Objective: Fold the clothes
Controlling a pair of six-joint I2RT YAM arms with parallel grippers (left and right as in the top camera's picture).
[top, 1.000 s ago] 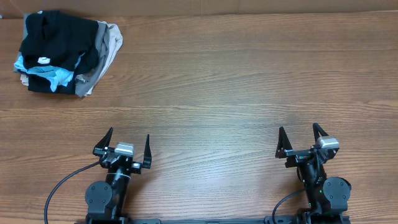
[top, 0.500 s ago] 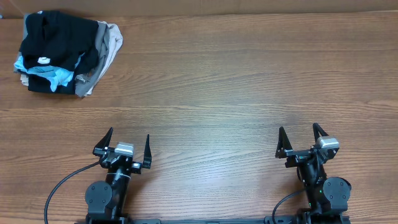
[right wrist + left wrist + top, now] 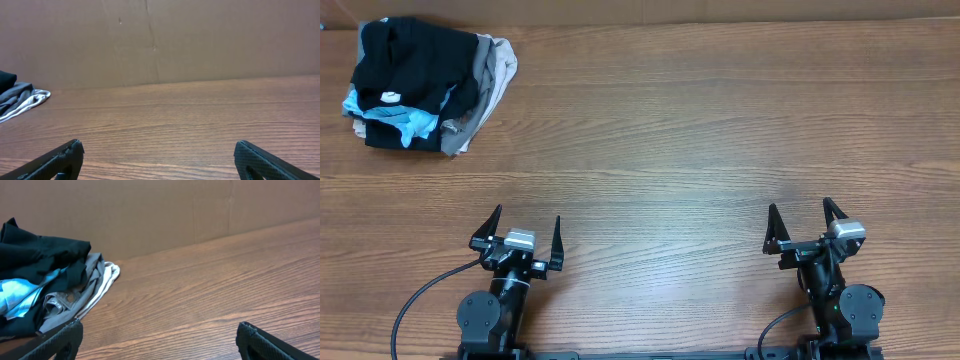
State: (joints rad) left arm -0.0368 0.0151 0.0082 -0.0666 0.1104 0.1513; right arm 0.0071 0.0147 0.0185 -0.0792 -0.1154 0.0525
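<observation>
The black garment (image 3: 415, 62) lies crumpled on top of a pile at the far left corner of the wooden table, with a small white tag showing. It also shows at the left edge of the left wrist view (image 3: 35, 255). My left gripper (image 3: 520, 228) is open and empty near the front edge, far from the pile. Its two fingertips frame bare wood in the left wrist view (image 3: 159, 332). My right gripper (image 3: 804, 220) is open and empty at the front right, its fingertips apart over bare wood in the right wrist view (image 3: 159, 150).
Under the black garment lie a light-blue T-shirt (image 3: 405, 120) and beige and grey garments (image 3: 492, 75). The grey and white fabric shows in the left wrist view (image 3: 92, 287) and at the left edge of the right wrist view (image 3: 20, 100). A brown cardboard wall (image 3: 160, 40) backs the table.
</observation>
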